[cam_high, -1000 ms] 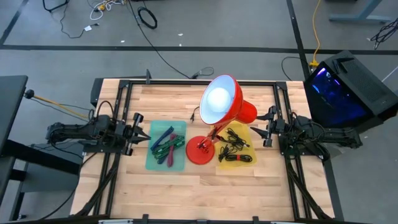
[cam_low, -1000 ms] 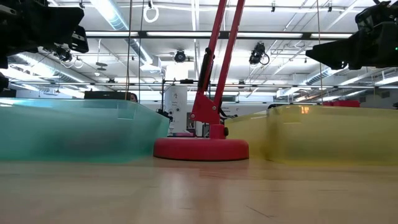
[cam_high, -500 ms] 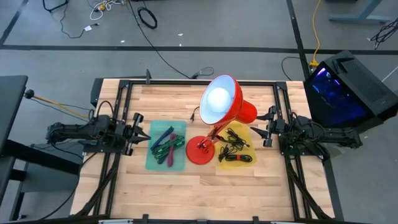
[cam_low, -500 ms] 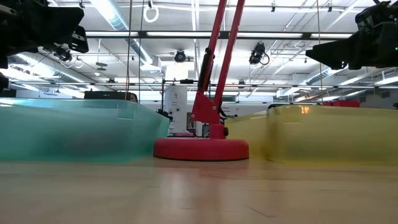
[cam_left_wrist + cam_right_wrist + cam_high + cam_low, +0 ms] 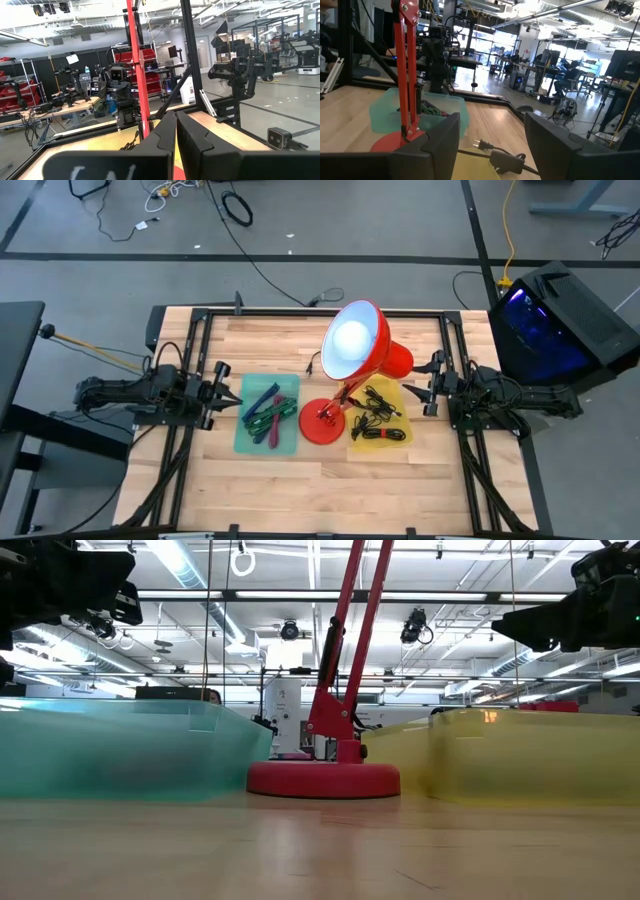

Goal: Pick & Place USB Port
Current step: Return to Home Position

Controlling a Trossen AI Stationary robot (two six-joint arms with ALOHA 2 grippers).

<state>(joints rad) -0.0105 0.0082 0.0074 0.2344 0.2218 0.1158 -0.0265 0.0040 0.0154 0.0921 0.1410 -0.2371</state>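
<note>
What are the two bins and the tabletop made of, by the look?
Blue bin and yellow bin: probably thin translucent plastic, smooth and glossy; the tinted walls let light through.
Tabletop: wood, butcher-block style, with glued strips, visible grain and a satin sheen near the low camera.
The left end effector and right end effector are parked at the table's sides, touching nothing.

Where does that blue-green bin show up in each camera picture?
High view: blue bin left of centre, beside the red lamp.
Low view: blue bin fills the left side.
Left wrist view: not in it.
Right wrist view: blue bin behind the lamp's red arm.
Shared landmark: the red lamp.
</note>
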